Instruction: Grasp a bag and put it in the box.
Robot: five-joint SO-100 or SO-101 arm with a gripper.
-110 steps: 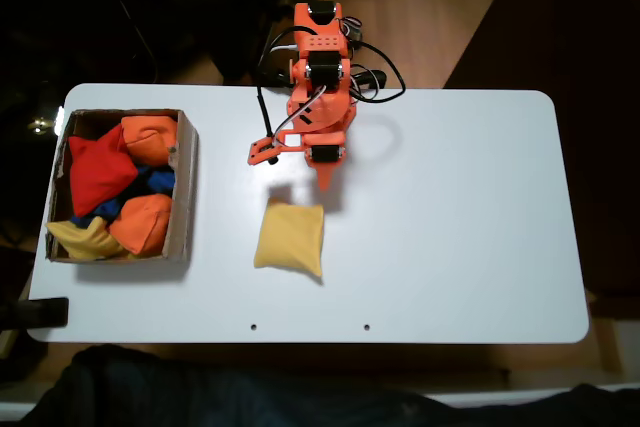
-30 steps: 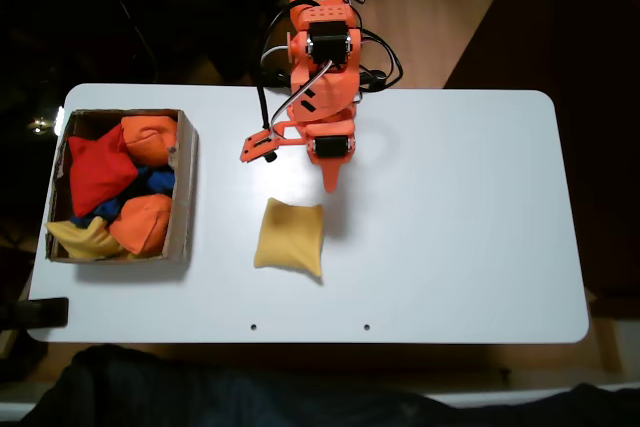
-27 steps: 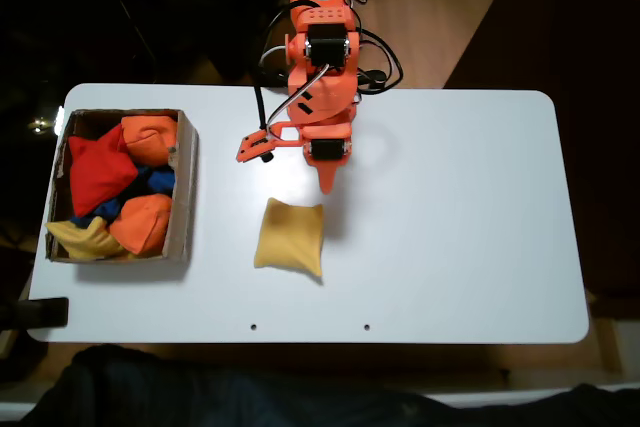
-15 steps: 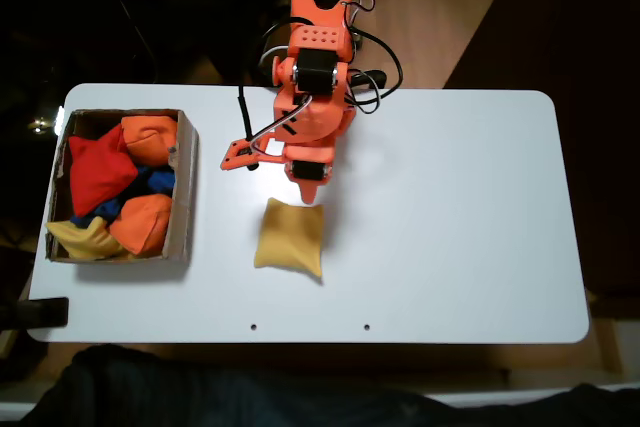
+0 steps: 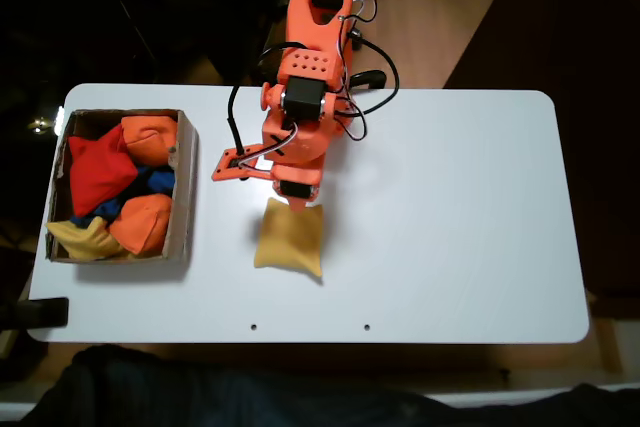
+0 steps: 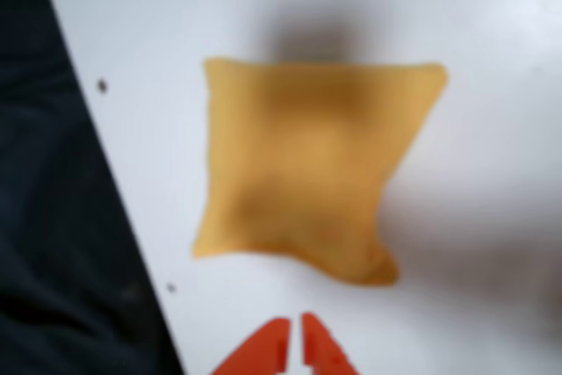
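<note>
Status: grasp not made yet, I'd call this the approach stage.

The bag [image 5: 289, 238] lies flat on the table [image 5: 470, 217], around the middle of it, a bit toward the near edge in the fixed view. Nothing is holding it. The wrist view shows it blurred but whole [image 6: 312, 173], sitting clear of the table's edge.

My end effector [image 5: 297, 200] hangs over the bag's far edge in the fixed view. In the wrist view its two orange tips [image 6: 291, 350] sit almost together, only a thin slit between them, so I read it as closed, with nothing in it. The tips are just short of the bag there; I can't tell whether they touch the fabric.

The box [image 5: 186, 179] stands at the table's left end in the fixed view, well apart from the bag, already loaded with red and orange bags [image 5: 140, 222].

Left to do, as I judge it: open the jaws, come down over the bag, clamp, lift, swing to the box, release. So nearly everything.
</note>
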